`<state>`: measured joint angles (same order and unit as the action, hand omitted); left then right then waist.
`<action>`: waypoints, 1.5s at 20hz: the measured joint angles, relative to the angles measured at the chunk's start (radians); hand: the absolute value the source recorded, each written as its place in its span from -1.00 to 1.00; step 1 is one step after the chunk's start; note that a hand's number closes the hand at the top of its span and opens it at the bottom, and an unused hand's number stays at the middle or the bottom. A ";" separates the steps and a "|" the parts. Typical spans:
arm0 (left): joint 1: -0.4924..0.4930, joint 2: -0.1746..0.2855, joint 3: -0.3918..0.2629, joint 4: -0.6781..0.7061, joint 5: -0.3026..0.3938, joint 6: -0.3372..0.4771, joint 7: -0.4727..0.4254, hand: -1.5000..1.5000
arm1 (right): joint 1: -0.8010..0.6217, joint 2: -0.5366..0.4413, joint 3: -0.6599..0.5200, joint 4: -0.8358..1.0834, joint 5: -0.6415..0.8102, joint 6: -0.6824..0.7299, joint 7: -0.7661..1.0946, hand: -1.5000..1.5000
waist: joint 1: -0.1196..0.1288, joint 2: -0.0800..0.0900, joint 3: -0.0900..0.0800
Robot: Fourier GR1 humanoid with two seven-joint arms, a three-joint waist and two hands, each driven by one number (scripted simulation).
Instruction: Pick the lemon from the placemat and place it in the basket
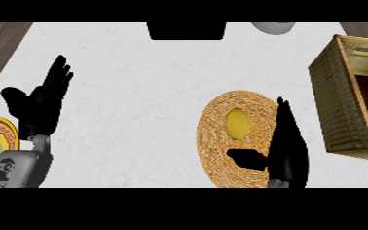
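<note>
A yellow lemon (238,123) lies on the round woven placemat (215,126) at the lower middle right of the counter. My right hand (287,143) is over the placemat's right side, just right of the lemon, with straight fingers pointing away from me and the thumb spread below the lemon. It holds nothing. The woven basket (338,97) stands at the right edge, partly cut off by the view. My left hand (42,102) rests open at the left edge, fingers up.
A black object (187,30) sits at the back middle of the white counter, and a grey round item (273,27) at the back right. A yellow-orange item (7,132) shows at the left edge beside my left forearm.
</note>
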<state>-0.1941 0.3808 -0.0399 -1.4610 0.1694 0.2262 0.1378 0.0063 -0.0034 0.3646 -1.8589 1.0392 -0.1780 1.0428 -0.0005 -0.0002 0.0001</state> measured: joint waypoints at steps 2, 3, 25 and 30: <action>-0.002 -0.017 0.006 0.018 -0.014 0.000 -0.013 0.00 | 0.000 0.000 0.000 0.015 0.005 -0.026 -0.008 -1.00 | 0.000 0.000 0.000; 0.007 -0.027 0.000 0.008 -0.027 0.005 -0.010 0.00 | -0.004 0.000 0.006 0.023 0.007 -0.037 -0.009 -1.00 | 0.000 0.000 0.000; 0.000 -0.071 0.076 -0.004 -0.087 -0.070 0.014 0.00 | -0.071 0.000 0.025 0.233 0.001 -0.157 0.000 -1.00 | 0.002 0.000 0.000; -0.003 -0.091 0.092 0.004 -0.105 -0.077 0.009 0.00 | -0.080 0.001 0.005 0.256 -0.008 -0.162 -0.008 -1.00 | 0.001 0.000 0.000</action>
<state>-0.1975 0.2901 0.0517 -1.4574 0.0642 0.1488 0.1472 -0.0736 -0.0027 0.3692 -1.6025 1.0307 -0.3396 1.0347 0.0003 -0.0002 0.0002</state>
